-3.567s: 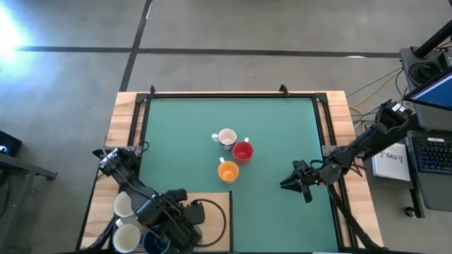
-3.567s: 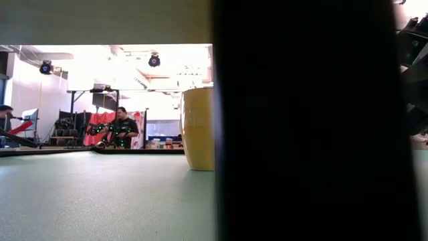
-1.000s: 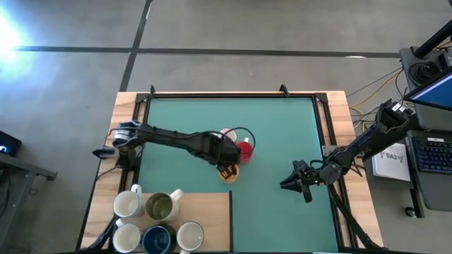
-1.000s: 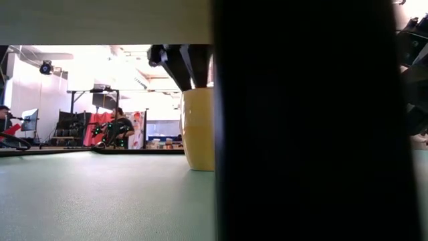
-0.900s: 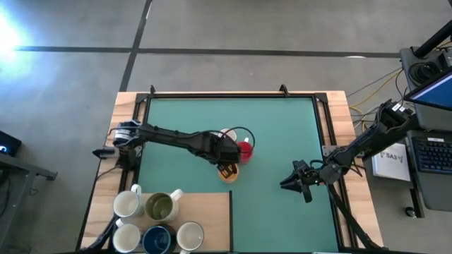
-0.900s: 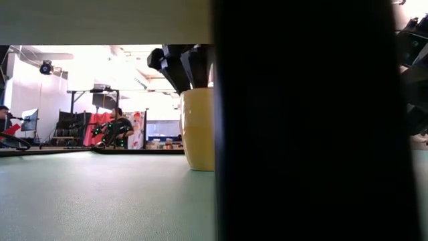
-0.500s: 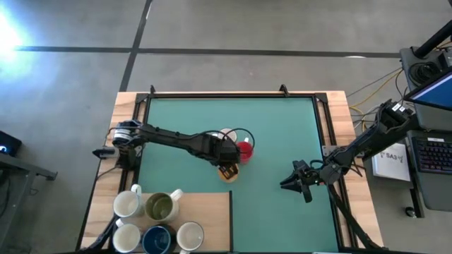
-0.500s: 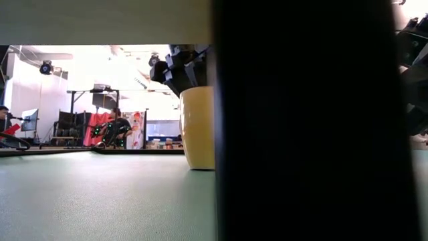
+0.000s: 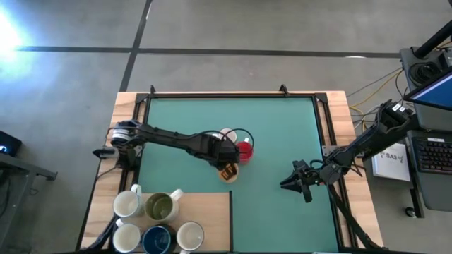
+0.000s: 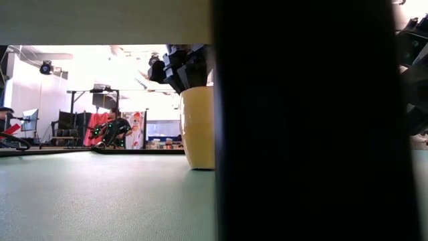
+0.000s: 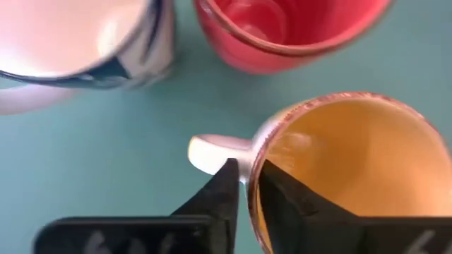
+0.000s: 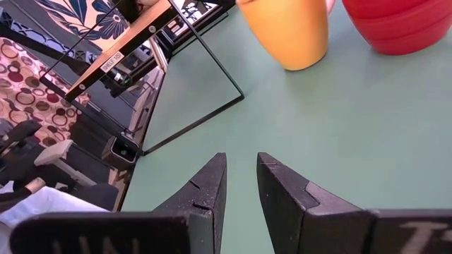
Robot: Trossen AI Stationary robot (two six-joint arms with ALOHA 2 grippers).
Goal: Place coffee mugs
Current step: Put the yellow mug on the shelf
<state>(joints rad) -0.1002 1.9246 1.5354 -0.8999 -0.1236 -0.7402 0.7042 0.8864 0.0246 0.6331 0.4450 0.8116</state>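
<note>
A: Where does the orange mug (image 11: 339,169) stand?

B: Mid-bench (image 9: 282,127), just beside the red mug (image 9: 244,150) and a white mug (image 9: 226,136); the left pincer (image 11: 244,185) is right over it, far nearer than the right pincer (image 9: 288,183).

A: And the left one's grip?

B: Fingers straddle the rim beside the handle, nearly shut, pinching the wall; the right pincer waits slightly parted, empty, near the bench's right edge.

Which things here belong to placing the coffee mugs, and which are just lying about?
Job: orange mug, gripped at its rim by the left gripper; red mug; white mug; five mugs on the wooden board.
Lying about: laptop, cables.
</note>
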